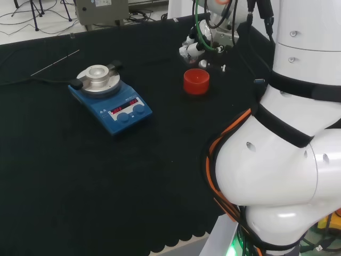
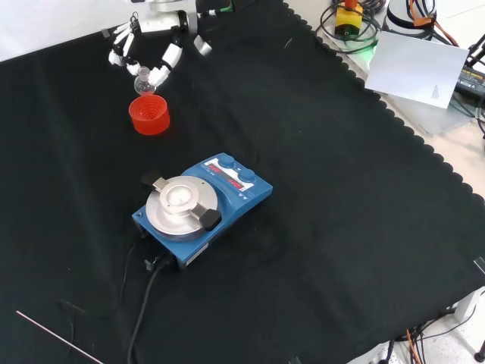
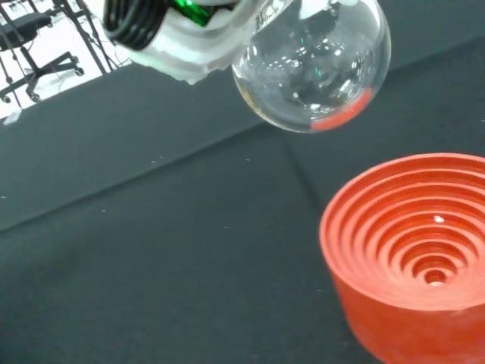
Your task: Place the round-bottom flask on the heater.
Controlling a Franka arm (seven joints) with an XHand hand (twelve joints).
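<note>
The clear round-bottom flask point(image 3: 311, 68) hangs in the air just above the red ribbed ring stand point(image 3: 413, 250), apart from it. In the front view the hand point(image 2: 151, 30) comes in from the top, its fingers point(image 2: 165, 62) curled around the flask point(image 2: 142, 82) over the stand point(image 2: 149, 115). The head view shows the hand point(image 1: 196, 47) just behind the stand point(image 1: 196, 81). The blue heater point(image 1: 109, 98) with its round metal top plate point(image 2: 180, 201) stands bare, a good way from the hand.
The heater's black cable point(image 2: 144, 303) trails toward the front view's bottom. A thin rod point(image 1: 53, 63) lies on the cloth beyond the heater in the head view. White paper point(image 2: 420, 68) and cables lie past the cloth's scalloped edge.
</note>
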